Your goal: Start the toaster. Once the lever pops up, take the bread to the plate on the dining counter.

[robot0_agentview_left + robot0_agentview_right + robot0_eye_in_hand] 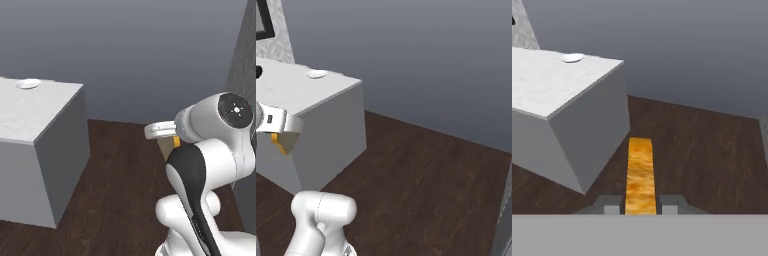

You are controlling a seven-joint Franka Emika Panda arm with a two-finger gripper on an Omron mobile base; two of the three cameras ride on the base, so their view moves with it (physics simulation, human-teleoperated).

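In the hand view the gripper (641, 206) pinched the bread (640, 175) between its two fingertips (612, 205), one pad pressed on each flat face. The golden slice stood edge-on and ran straight out from the claw, away from the camera, over the dark wood floor (707, 155). The left base view caught the held slice as a tan and orange patch (170, 145) just under the white hand, in front of the arm's dark-jointed elbow. Beyond and to the left stood the dining counter (597, 120), its near corner well apart from the bread. Farthest off, the plate (572, 58) sat on the marble top near its far edge, in front of the grey wall (677, 45).
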